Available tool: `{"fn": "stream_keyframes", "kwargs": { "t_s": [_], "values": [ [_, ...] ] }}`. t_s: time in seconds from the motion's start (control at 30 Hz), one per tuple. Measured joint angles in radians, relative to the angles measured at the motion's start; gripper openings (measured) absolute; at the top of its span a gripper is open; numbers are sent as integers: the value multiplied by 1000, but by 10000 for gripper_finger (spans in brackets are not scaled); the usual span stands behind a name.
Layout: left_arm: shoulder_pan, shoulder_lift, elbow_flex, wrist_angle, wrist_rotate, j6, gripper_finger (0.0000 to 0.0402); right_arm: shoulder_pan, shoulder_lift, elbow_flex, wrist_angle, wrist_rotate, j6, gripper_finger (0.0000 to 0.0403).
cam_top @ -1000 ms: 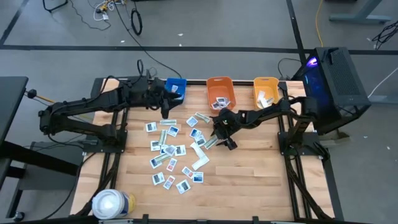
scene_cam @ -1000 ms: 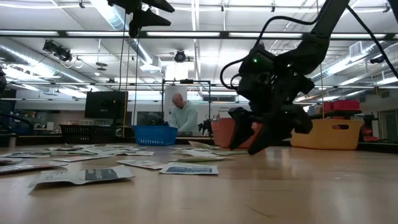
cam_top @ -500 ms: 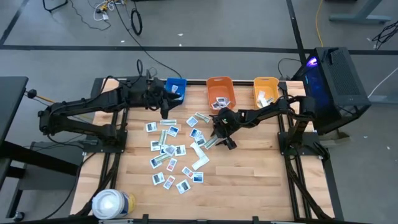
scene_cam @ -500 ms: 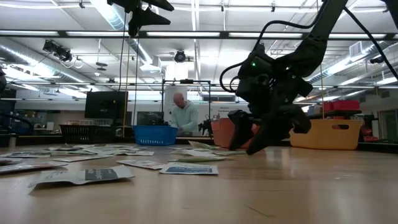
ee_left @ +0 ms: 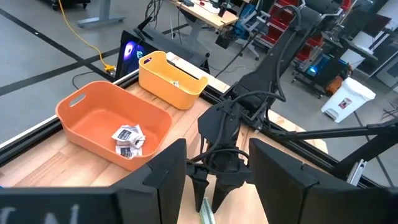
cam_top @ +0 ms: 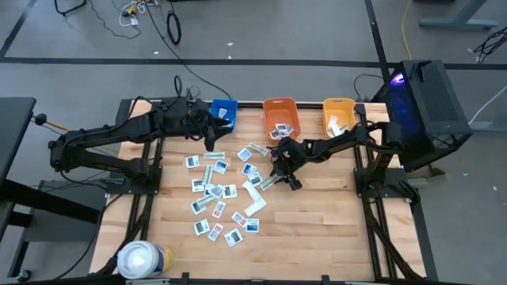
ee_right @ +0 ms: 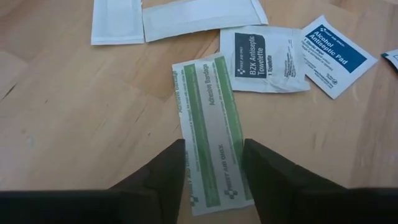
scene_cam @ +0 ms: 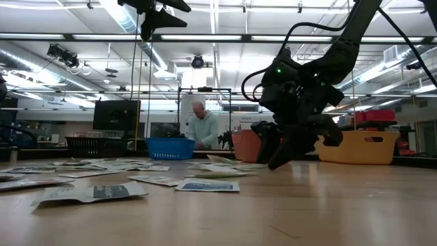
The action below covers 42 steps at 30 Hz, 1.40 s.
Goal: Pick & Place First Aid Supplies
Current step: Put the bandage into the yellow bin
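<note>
Fingers (ee_right: 163, 177) of right gripper (ee_right: 211, 180) astride bandage strip (ee_right: 210, 140)

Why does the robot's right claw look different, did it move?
Yes. In the low view the right end effector pulled its fingers closer together in front of the orange bin, closing around a green bandage strip.

wooden table (cam_top: 317, 222), scattered packets (cam_top: 218, 192), bins (cam_top: 280, 115), white-lidded tub

Packets (cam_top: 222, 194) lie mid-table (cam_top: 317, 222), three bins (cam_top: 280, 115) along the far edge.
</note>
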Motion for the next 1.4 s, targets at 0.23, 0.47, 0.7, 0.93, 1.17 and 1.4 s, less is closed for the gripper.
{"fn": "stream_keyframes", "kwargs": {
  "t_s": [0.23, 0.47, 0.7, 0.93, 1.17, 1.4],
  "values": [
    [0, 0, 0, 0, 0, 0, 179, 0, 0, -1, 1, 11, 0, 135],
    [0, 0, 0, 0, 0, 0, 179, -1, 0, -1, 9, 17, -4, 117],
    [0, 0, 0, 0, 0, 0, 179, -1, 1, -1, 9, 16, -3, 101],
    [0, 0, 0, 0, 0, 0, 179, -2, 3, 28, -16, 20, -3, 85],
    [0, -14, 0, 1, 0, 0, 179, -4, 5, 101, -117, 79, -29, 62],
    [0, -14, 1, 2, 0, 1, 179, -2, 4, 111, -146, 78, -49, 32]
  ]
}}
